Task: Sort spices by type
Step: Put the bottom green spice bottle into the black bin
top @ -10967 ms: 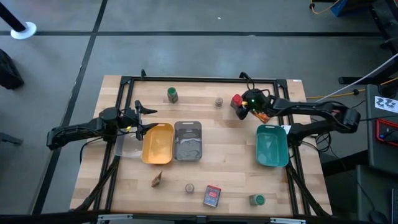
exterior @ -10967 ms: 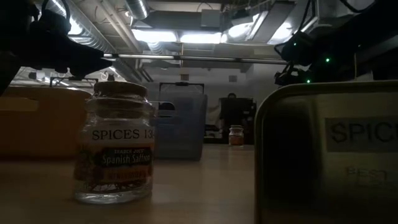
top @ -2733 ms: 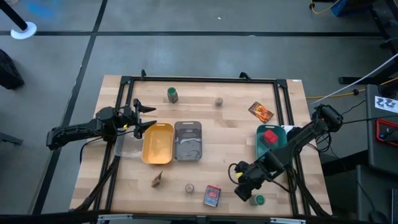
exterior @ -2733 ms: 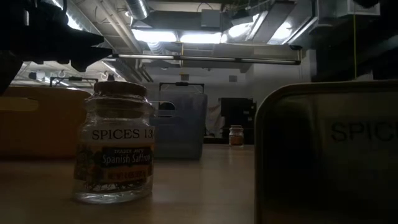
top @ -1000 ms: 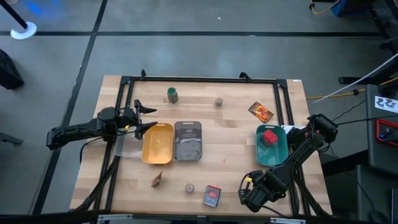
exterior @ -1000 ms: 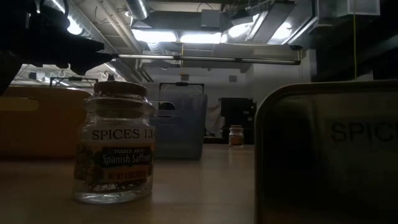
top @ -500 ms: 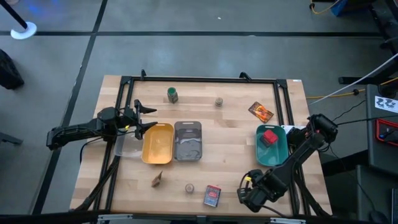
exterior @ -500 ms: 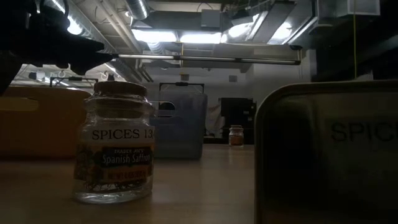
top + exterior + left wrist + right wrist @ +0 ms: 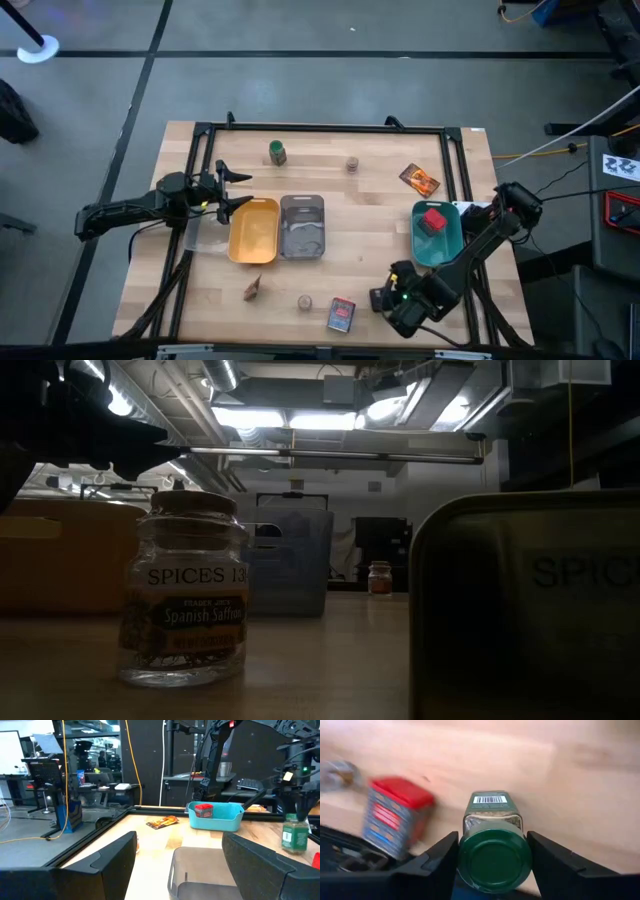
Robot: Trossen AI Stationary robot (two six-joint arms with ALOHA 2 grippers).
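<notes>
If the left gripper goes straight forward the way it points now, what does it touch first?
Probably no tray: it would pass above the grey one, directly ahead between the open fingers of the left gripper. The teal tray lies farther along. Depth is hard to judge.

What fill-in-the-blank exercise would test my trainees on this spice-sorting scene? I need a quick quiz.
1. The right gripper is shut on a jar with a ____ lid.
2. The teal tray holds one ____ box.
3. The left gripper, open, hovers beside the ____ tray.
4. The grey tray sits directly beside the ____ tray.

Missing words: green; red; yellow; yellow
</notes>
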